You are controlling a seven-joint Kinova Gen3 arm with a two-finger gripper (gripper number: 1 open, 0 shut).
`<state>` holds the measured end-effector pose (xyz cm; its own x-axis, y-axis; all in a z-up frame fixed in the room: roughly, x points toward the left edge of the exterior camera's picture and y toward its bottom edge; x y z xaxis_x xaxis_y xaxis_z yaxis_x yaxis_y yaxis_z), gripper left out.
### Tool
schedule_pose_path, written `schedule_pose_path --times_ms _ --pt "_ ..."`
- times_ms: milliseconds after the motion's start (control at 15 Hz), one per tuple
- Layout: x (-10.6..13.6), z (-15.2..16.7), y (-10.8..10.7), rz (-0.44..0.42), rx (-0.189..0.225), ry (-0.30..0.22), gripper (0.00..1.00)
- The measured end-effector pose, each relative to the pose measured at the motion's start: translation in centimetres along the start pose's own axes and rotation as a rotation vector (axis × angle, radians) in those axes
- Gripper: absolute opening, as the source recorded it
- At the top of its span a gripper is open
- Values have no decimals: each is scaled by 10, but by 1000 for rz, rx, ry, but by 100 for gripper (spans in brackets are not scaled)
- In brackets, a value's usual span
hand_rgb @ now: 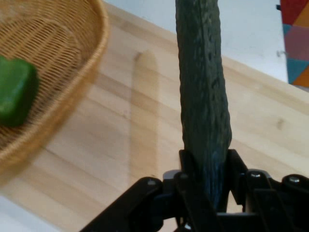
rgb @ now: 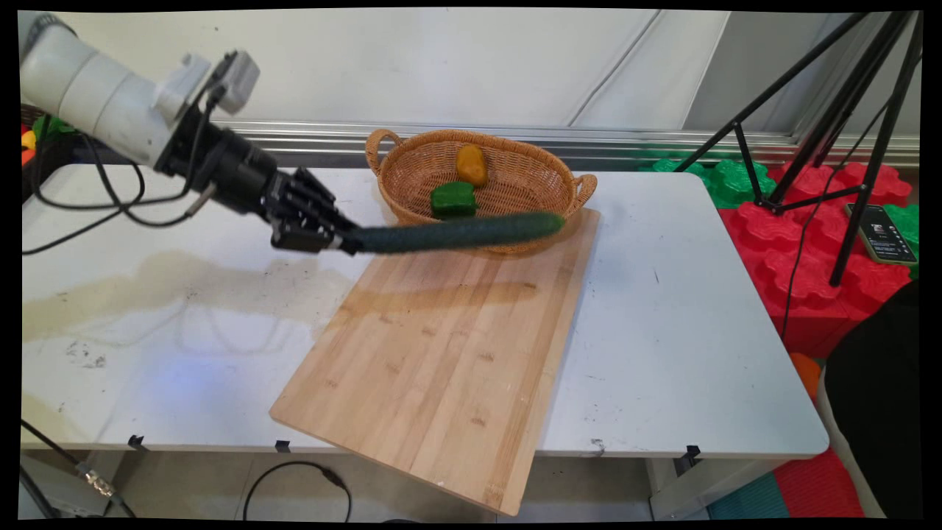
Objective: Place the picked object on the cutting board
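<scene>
The black tool (rgb: 344, 241) is closed tight on one end of a long dark green cucumber (rgb: 460, 232). The cucumber sticks out sideways from the tool and is up in the air, not touching anything below it. Its shadow lies on the wooden cutting board (rgb: 441, 353) under it. In the hand view the cucumber (hand_rgb: 203, 96) goes straight up from between the two black fingers (hand_rgb: 235, 169), which press on it from both sides. The far tip of the cucumber is just in front of the near rim of a woven basket (rgb: 515, 184). The basket sits at the back of the white worktop (rgb: 662, 331), and the far edge of the board is right beside it. Inside the basket there is a green pepper (rgb: 452, 199) and a yellow-orange pepper (rgb: 471, 164) behind it. In the hand view the green pepper (hand_rgb: 17, 92) shows at the left, inside the basket (hand_rgb: 72, 87), with the board (hand_rgb: 135, 145) beside it. The board lies at a slant, and its near corner hangs over the front edge of the worktop. Red and green foam blocks (rgb: 802, 243) lie on the floor to the right, and a black tripod (rgb: 846, 132) stands there too.
</scene>
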<state>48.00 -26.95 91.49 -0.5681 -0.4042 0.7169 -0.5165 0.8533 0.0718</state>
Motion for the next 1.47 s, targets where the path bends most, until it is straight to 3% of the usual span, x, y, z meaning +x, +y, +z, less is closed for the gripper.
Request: schedule_pose_path --times_ms 400,667,1267,1333,1467 --pt "-27 37 31 -36 -36 -74 0" --pt "-42 66 38 -45 -46 -127 0" --pt "-60 117 41 -107 -14 -163 0" --pt "-62 119 41 -107 -12 -165 100" --pt "-65 122 40 -103 -7 -167 100"
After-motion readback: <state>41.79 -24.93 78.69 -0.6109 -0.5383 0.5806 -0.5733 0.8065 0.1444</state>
